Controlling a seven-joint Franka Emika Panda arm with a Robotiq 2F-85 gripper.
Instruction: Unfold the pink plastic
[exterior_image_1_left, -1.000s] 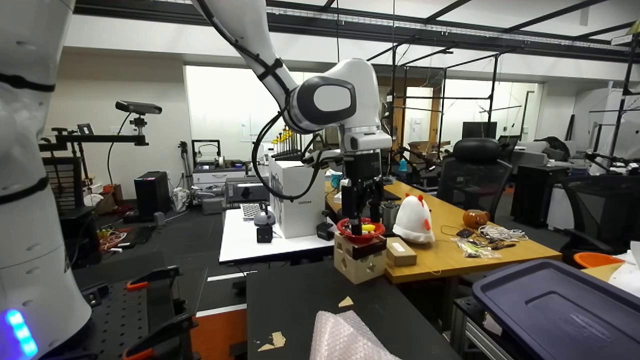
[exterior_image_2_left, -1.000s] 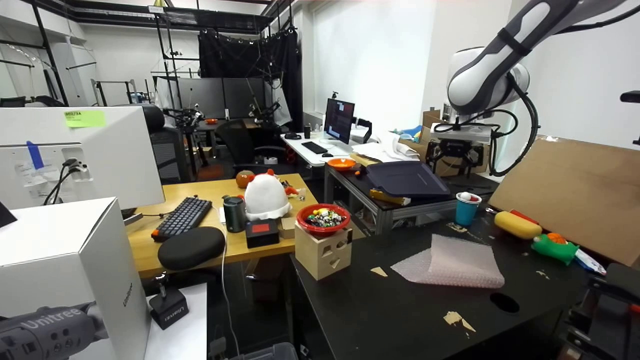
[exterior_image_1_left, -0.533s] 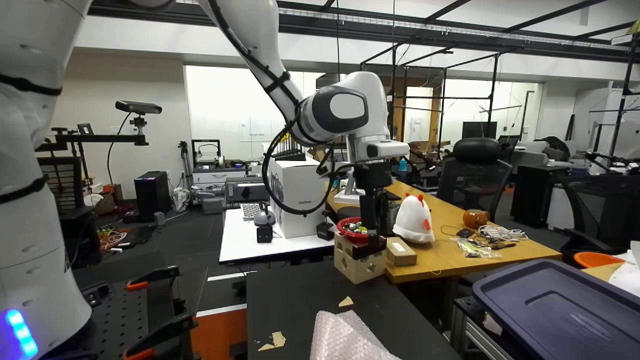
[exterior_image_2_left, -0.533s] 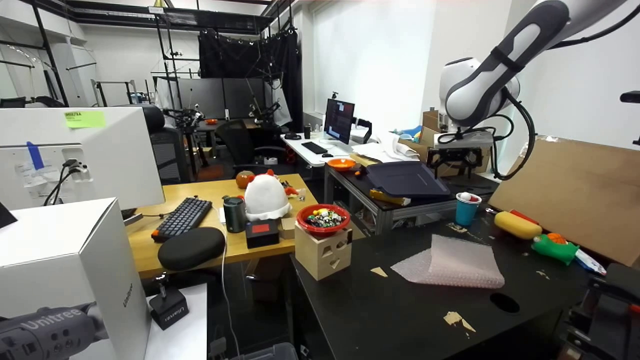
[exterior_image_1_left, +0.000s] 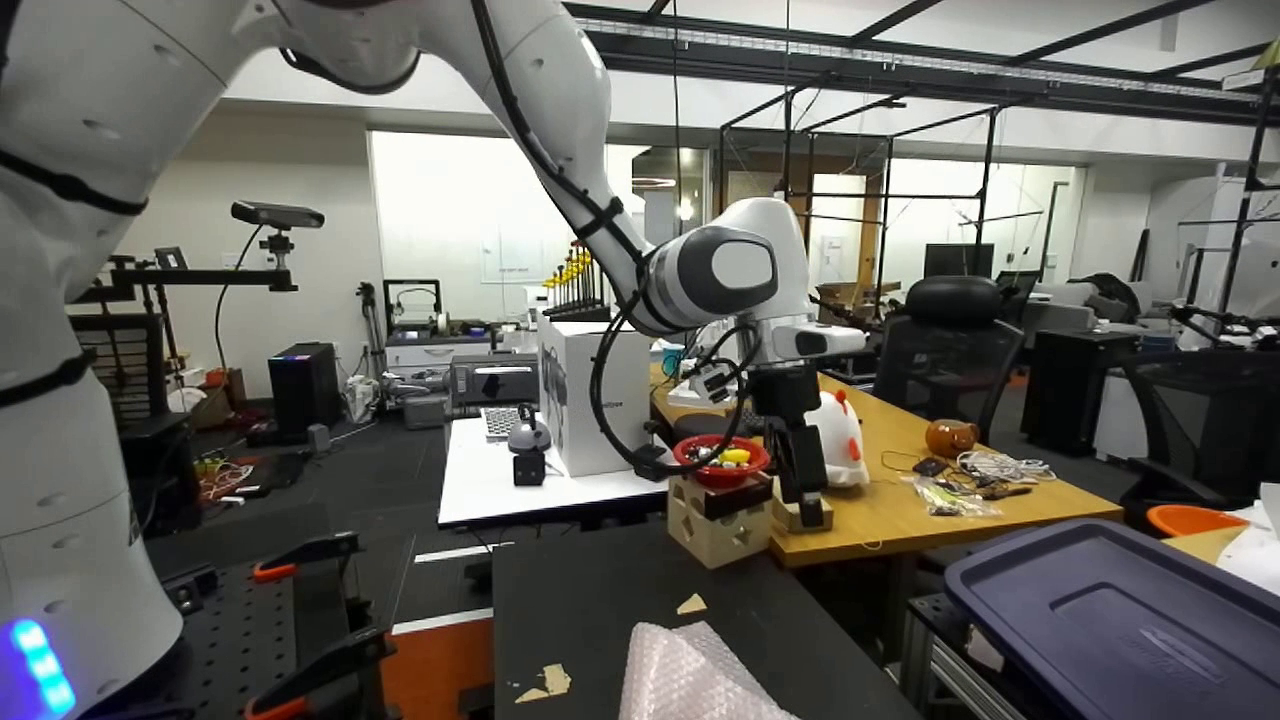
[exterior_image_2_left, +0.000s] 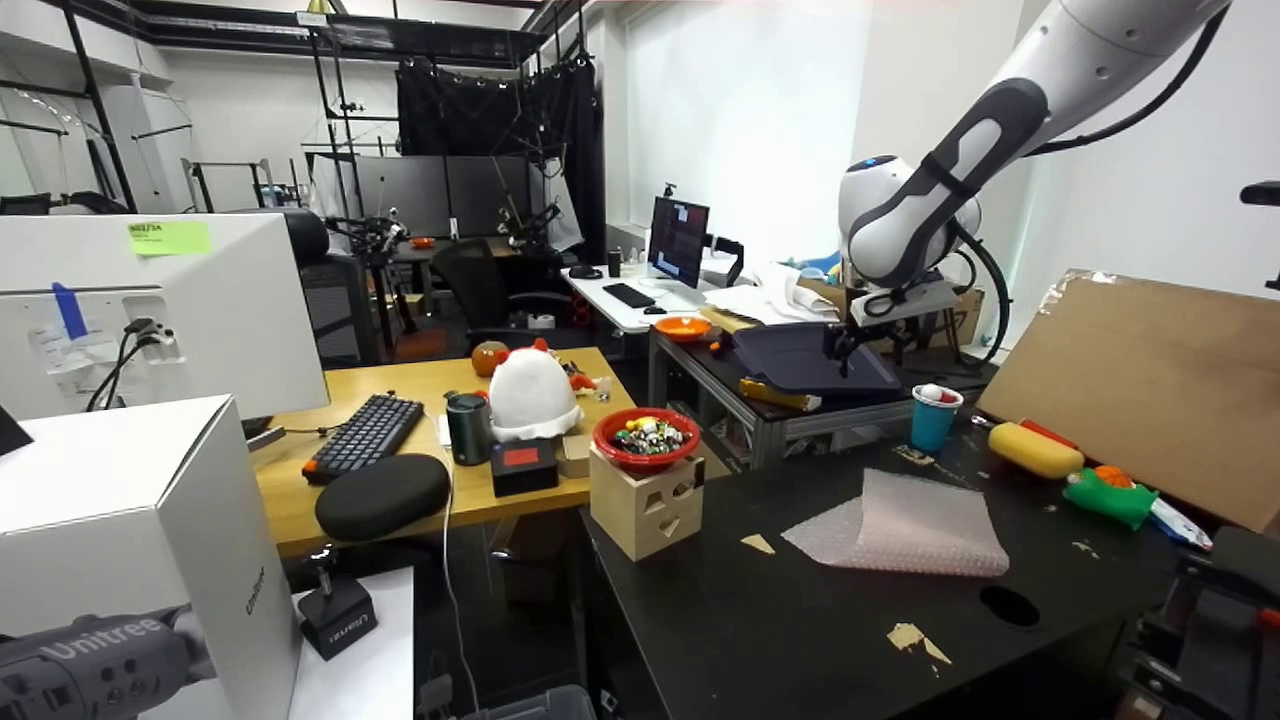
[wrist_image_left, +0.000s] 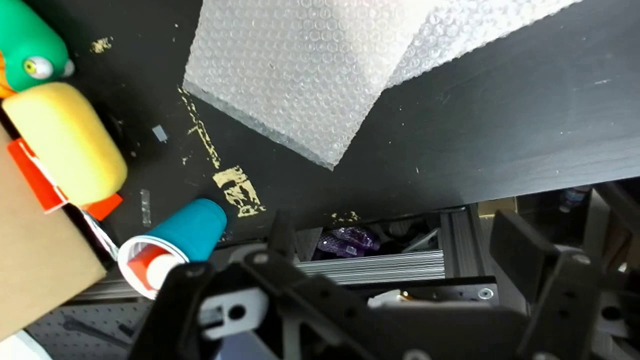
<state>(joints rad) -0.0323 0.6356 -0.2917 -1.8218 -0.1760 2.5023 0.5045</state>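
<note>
- The pink plastic (exterior_image_2_left: 915, 528) lies on the black worktop (exterior_image_2_left: 750, 620), folded over on itself; in an exterior view the under layer pokes out to the left;
- it looks like bubble wrap, so it should be very light, soft and springy; a gentle pinch probably won't tear it, though the whole piece may slide rather than unfold;
- the flap's far left corner looks the best hold, taking the top layer only; how high that edge stands is hard to tell;
- the plastic lies on the near side of the end effector (wrist_image_left: 397, 235), lower and well apart; the jaws are spread wide and hold nothing, with a dark lid (exterior_image_2_left: 785, 360) behind them in an exterior view
</note>
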